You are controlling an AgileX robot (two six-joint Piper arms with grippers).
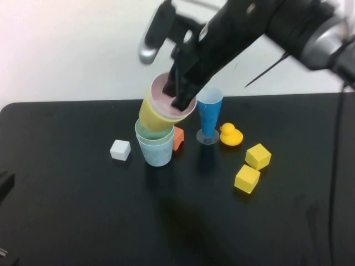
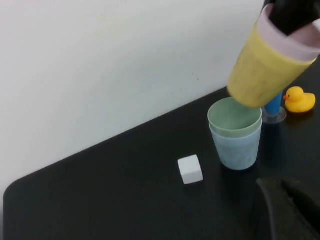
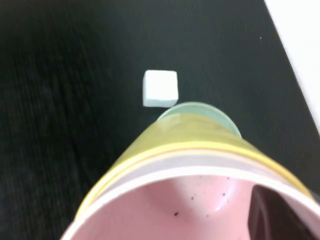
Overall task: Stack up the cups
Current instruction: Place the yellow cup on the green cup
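Observation:
My right gripper (image 1: 180,95) is shut on the rim of the pale pink cup (image 1: 162,86), with one finger (image 3: 280,215) inside it. The pink cup sits nested in the yellow cup (image 1: 154,115). The pair hangs tilted just above the mint green cup (image 1: 145,132), which stands nested in the light blue cup (image 1: 157,154) on the black table. The left wrist view shows the yellow cup (image 2: 260,75) hovering over the mint cup's (image 2: 235,120) rim. My left gripper (image 2: 286,200) is shut and empty, parked high at the table's near left (image 1: 4,185).
A white cube (image 1: 120,149) lies left of the cups and an orange block (image 1: 178,138) is right behind them. A blue cone glass (image 1: 209,116), a yellow duck (image 1: 231,135) and two yellow cubes (image 1: 258,156) (image 1: 247,178) are to the right.

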